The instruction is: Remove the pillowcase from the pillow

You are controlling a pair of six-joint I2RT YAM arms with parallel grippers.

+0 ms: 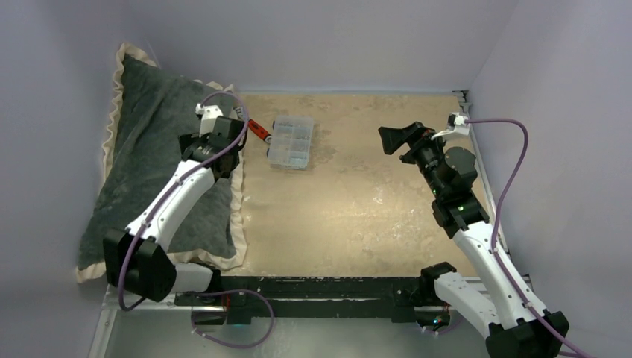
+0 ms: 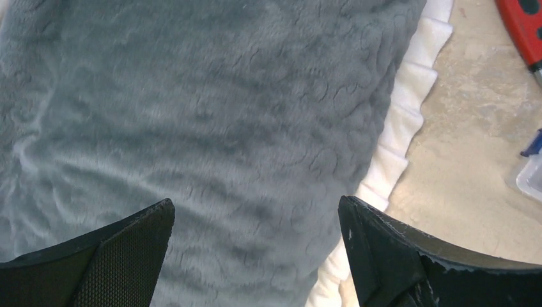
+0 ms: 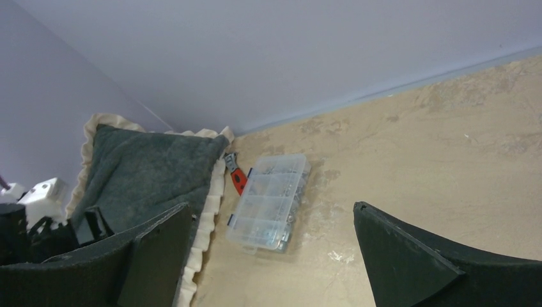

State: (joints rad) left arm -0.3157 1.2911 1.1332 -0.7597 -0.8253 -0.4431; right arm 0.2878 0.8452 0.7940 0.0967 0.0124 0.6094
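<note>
The pillowcase (image 1: pixel 149 156) lies at the table's left side, leaning against the left wall. Its dark grey plush side faces up, with cream frill (image 2: pixel 409 115) around the edge. It looks plump and filled. The pillow is hidden inside it. My left gripper (image 1: pixel 223 134) is open and empty over the grey plush near the case's right frilled edge; in the left wrist view the gripper (image 2: pixel 255 217) stands over the pillowcase (image 2: pixel 224 115). My right gripper (image 1: pixel 395 138) is open and empty, held above the table's right side, far from the pillowcase (image 3: pixel 147 166).
A clear plastic organiser box (image 1: pixel 292 142) lies just right of the pillowcase's far end. A red-handled tool (image 1: pixel 258 130) lies between the box and the frill. Grey walls enclose the tan table top (image 1: pixel 358 201) on three sides.
</note>
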